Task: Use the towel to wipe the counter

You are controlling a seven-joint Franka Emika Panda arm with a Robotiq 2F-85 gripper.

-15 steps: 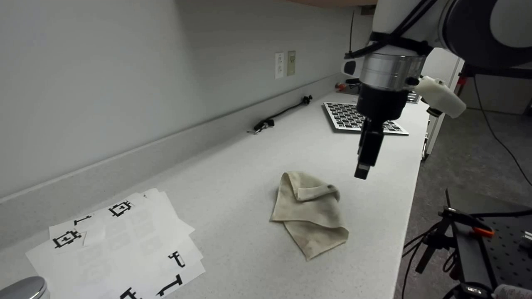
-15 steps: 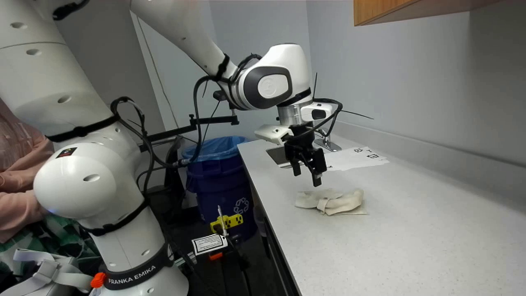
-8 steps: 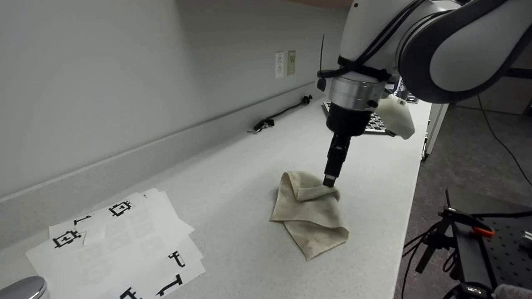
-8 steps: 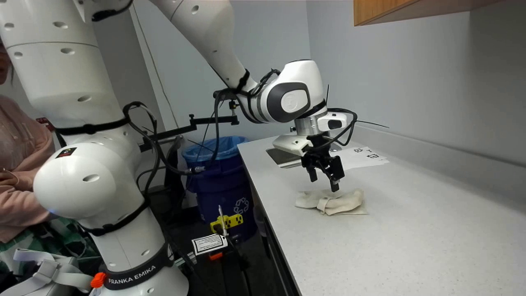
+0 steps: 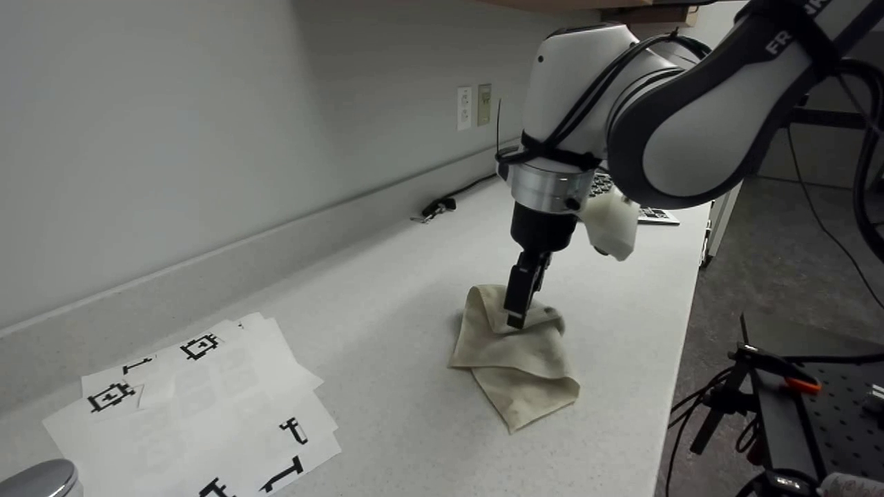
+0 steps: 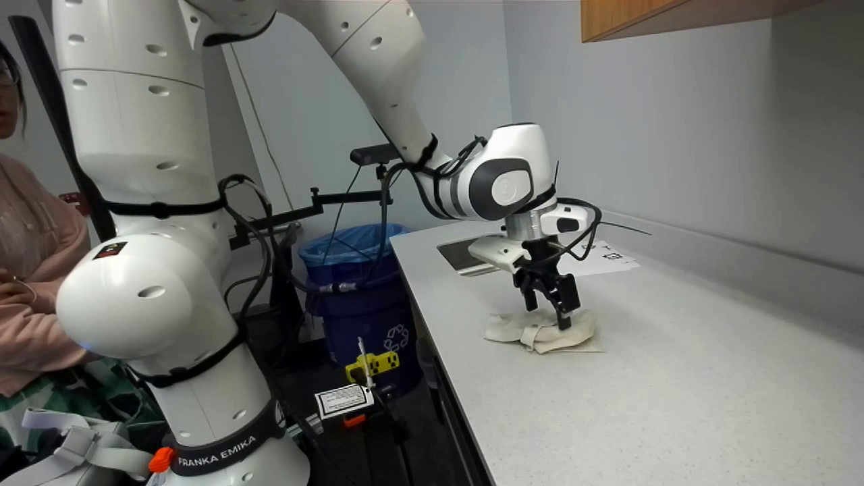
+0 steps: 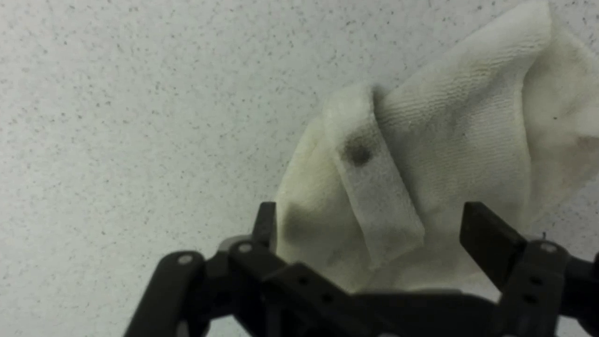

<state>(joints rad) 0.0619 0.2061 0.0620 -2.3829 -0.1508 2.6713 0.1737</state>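
Note:
A crumpled beige towel lies on the pale speckled counter [image 5: 394, 324] in both exterior views [image 5: 518, 366] [image 6: 577, 334]. It has a folded-over strip with a dark spot, seen in the wrist view [image 7: 449, 140]. My gripper [image 5: 519, 321] points down over the strip end of the towel; it also shows in the other exterior angle [image 6: 548, 317]. In the wrist view my gripper [image 7: 367, 217] is open, with its two black fingers wide apart and the strip's end between them. It holds nothing. Whether the fingertips touch the cloth cannot be told.
White papers with black printed marks [image 5: 207, 407] lie on the counter. A checkered board [image 5: 656, 215] and a black cable [image 5: 442, 206] lie farther along. A wall [image 5: 207, 124] bounds the counter. A wooden cabinet [image 6: 634, 20] hangs above. A blue bin [image 6: 354, 304] stands beside the counter.
My gripper has moved over the towel and lowered towards it, from beside it to above its folded strip. The gripper stays open. The towel has not moved.

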